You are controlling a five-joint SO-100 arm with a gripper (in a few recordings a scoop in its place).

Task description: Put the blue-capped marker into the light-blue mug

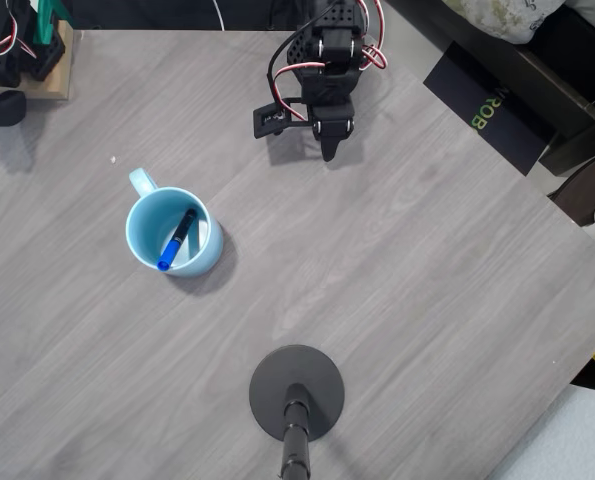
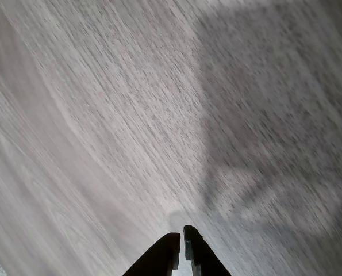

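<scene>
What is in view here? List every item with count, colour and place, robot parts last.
light-blue mug: one, pale blue, left of table centre, handle toward upper left.
blue-capped marker: one, dark barrel, blue cap, leaning inside the mug.
round stand base: one, black, bottom centre.
table: one, grey wood grain.
wooden block: one, tan, top-left corner.
box: one, black, upper right.
gripper: one, black, top centre, shut and empty, apart from the mug.
</scene>
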